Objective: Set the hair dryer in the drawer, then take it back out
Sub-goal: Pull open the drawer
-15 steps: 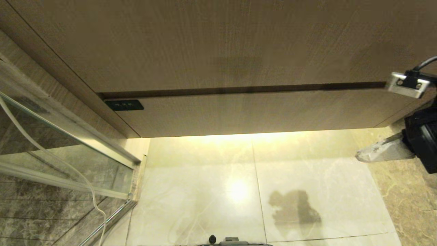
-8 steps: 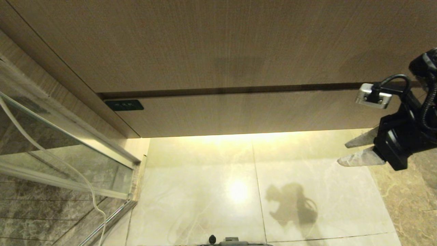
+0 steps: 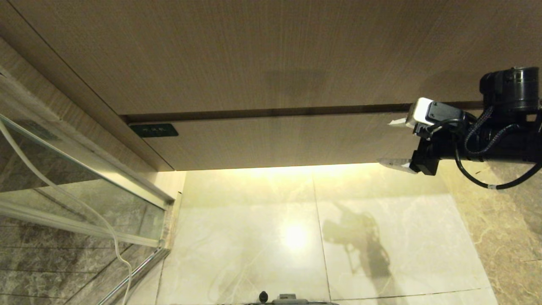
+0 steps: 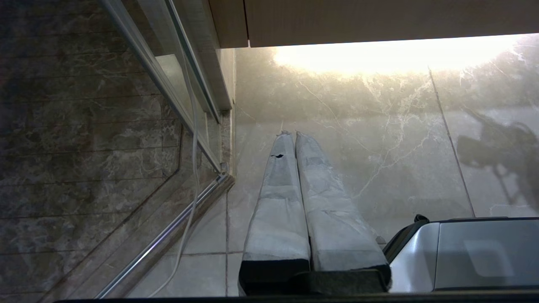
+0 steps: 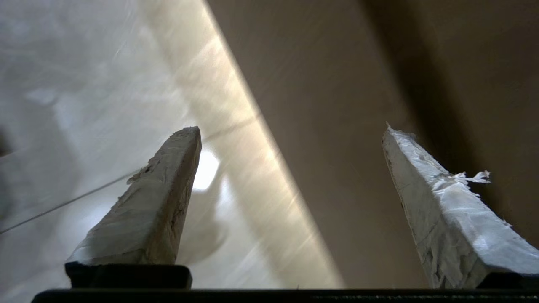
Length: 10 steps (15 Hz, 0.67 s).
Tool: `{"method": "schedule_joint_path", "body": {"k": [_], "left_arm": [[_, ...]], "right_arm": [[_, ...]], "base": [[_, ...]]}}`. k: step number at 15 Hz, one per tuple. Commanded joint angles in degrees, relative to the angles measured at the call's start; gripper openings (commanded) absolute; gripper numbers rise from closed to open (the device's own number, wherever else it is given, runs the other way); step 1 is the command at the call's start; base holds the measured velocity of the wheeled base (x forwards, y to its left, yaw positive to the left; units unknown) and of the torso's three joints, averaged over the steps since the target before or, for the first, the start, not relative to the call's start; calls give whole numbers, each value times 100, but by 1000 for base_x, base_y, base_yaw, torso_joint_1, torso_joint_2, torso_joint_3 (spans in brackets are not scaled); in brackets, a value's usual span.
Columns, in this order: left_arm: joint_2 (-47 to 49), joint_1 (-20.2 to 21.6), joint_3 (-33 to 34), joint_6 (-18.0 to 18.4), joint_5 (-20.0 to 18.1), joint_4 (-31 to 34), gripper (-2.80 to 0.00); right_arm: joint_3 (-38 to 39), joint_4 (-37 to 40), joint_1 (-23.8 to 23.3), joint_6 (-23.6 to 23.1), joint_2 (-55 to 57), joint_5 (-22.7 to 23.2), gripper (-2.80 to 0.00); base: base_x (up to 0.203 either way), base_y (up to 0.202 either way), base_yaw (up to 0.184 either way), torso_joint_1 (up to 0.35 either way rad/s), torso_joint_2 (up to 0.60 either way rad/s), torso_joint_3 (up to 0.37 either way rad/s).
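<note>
The drawer [image 3: 296, 140] is pushed in, its beige front flush under the taller wood panel [image 3: 271, 55], with a small dark label [image 3: 153, 130] at its left end. The hair dryer is out of view. My right gripper [image 3: 391, 144] is at the drawer front's right end, turned on its side and pointing left. It is open, one finger at the front's top edge and the other at its bottom edge, with nothing between them. In the right wrist view the drawer [image 5: 337, 126] fills only the right part of the gap of the right gripper [image 5: 290, 132]. My left gripper [image 4: 290, 134] hangs shut over the floor.
A glass shower door [image 3: 84, 186] with a metal rail stands at the left, a thin white hose [image 3: 76, 203] in front of it. Glossy marble floor [image 3: 381, 237] lies below the drawer, lit from under the cabinet. Part of my base [image 4: 476, 252] shows beside the left gripper.
The right gripper has moved left from the picture's right edge to the drawer front, rolled onto its side and opened from nearly shut. The left arm has stayed still.
</note>
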Motion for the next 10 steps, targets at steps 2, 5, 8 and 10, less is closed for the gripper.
{"method": "schedule_joint_path", "body": {"k": [2, 5, 8, 10], "left_arm": [[1, 0, 0, -2, 4, -2, -280], [9, 0, 0, -2, 4, -2, -280], [9, 0, 0, -2, -3, -2, -280], [5, 0, 0, -2, 4, -2, -280]], "right_arm": [[65, -704, -280, -569, 316, 958, 0], [101, -544, -409, -847, 332, 1080, 0], [51, -552, -501, -1419, 446, 1092, 0], [-176, -556, -507, -1570, 577, 1081, 0]], "base": [[0, 0, 0, 0, 0, 0], [0, 0, 0, 0, 0, 0], [0, 0, 0, 0, 0, 0], [0, 0, 0, 0, 0, 0]]}}
